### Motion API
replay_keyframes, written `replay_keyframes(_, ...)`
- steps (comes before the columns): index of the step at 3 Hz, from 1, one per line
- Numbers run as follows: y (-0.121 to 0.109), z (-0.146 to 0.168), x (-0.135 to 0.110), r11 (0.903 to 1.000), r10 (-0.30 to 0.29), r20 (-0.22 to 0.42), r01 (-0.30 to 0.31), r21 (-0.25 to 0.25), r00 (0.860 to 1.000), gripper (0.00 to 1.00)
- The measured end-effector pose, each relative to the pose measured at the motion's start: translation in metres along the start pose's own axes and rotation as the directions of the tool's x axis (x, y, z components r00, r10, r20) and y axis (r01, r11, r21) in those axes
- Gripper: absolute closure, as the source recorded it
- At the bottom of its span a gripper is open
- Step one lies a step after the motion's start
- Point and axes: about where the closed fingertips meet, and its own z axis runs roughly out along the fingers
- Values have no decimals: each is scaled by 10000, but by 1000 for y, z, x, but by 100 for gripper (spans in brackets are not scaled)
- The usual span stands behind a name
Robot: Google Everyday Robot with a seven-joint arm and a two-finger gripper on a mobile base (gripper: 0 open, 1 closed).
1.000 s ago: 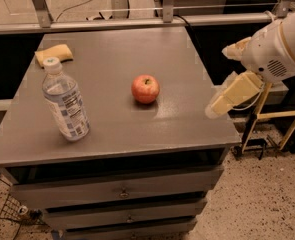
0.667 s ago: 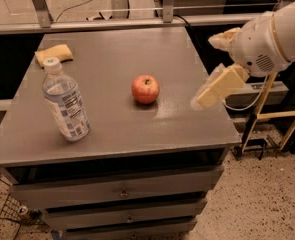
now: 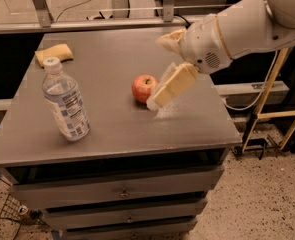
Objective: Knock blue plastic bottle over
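A grey cabinet top [image 3: 117, 129] is carrying everything. The bottle [image 3: 65, 104] is standing upright near the front left corner. It is looking thin-walled, smooth and tippy, so I am judging that it needs a gentle grasp — low on the body, not a push up by the cap. The apple [image 3: 143, 87] is sitting mid-table. My gripper [image 3: 159, 70] is hovering just right of the apple, fingers [image 3: 174, 84] spread.
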Motion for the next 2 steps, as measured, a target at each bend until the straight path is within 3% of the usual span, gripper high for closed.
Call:
replay_keyframes(1, 15, 48, -5, 9913, 201, 481, -136, -1313, 9986, 0)
replay_keyframes(2, 17, 50, -7, 9922, 231, 660, -148, -1235, 9976, 0)
